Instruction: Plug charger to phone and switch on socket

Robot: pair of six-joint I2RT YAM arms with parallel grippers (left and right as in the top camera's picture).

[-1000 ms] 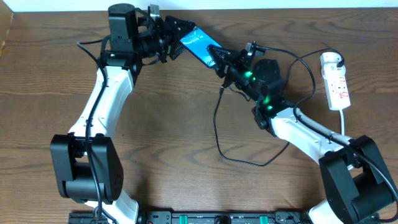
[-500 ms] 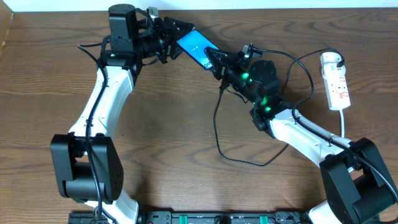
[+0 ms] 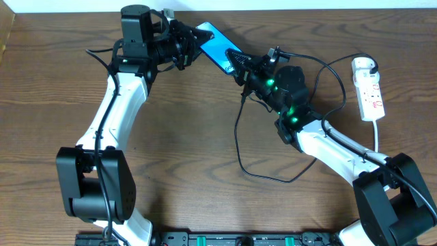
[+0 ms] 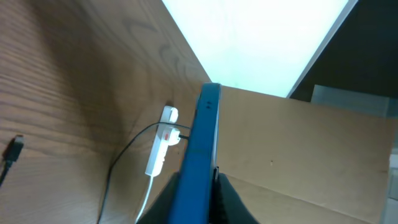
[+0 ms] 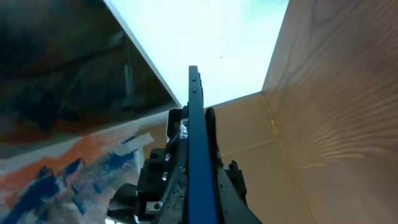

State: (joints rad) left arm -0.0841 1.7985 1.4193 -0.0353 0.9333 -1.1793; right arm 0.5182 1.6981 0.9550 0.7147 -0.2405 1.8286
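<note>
Two hands share the phone at this moment. Your left hand is clamped on its far end and your right hand on its near end. The phone sits tilted between them, apparently lifted off the back of the bench. Both wrist views show it edge-on between the fingers, so each grip is across the thin faces, not the length.

That double hold looks like a handover. With your left hand pinching the phone firmly, your right can let go and fetch the cable without the phone dropping. I cannot tell which end carries the port.

The charger lies in a loose loop on the bench in front of your right arm. Its small connector tip rests free on the wood, below the phone and not touching it. Its white plug is already seated in the socket, which lies flat near the right edge, well apart from both hands. The switch is too small to read, so treat it as not yet pressed.
</note>
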